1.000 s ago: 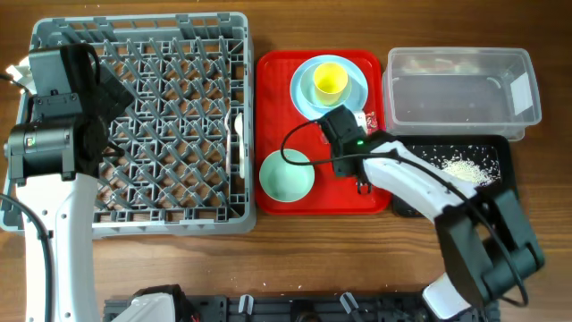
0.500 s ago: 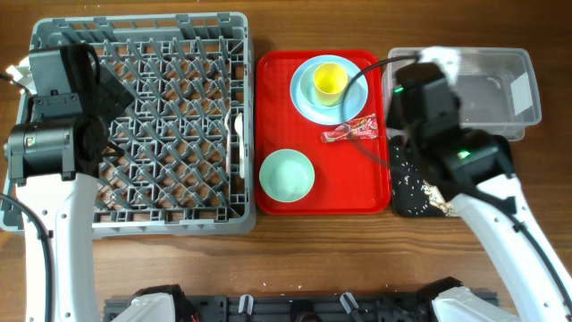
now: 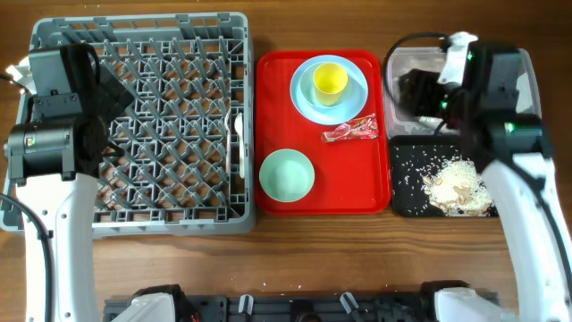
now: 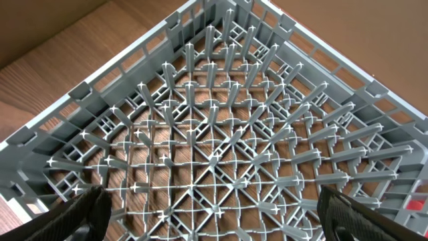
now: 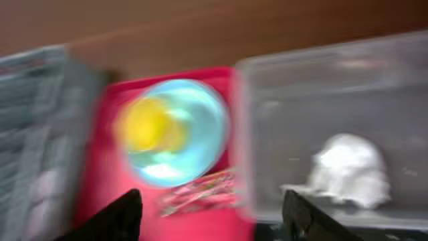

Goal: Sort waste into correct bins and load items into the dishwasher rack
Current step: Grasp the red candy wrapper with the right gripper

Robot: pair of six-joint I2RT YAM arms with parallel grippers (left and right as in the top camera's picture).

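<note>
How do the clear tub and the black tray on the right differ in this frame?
The clear tub is see-through; the black tray is opaque. The tub holds a crumpled white tissue, the tray pale rice-like scraps. The tub lies at the table's far side, the tray nearer the robot. Both are rectangular and sit right of the red tray.

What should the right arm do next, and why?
Probably move the right gripper left toward the wrapper on the red tray. Its fingers are spread and empty, the tissue already lies in the clear tub, and the wrapper is unsorted.
</note>
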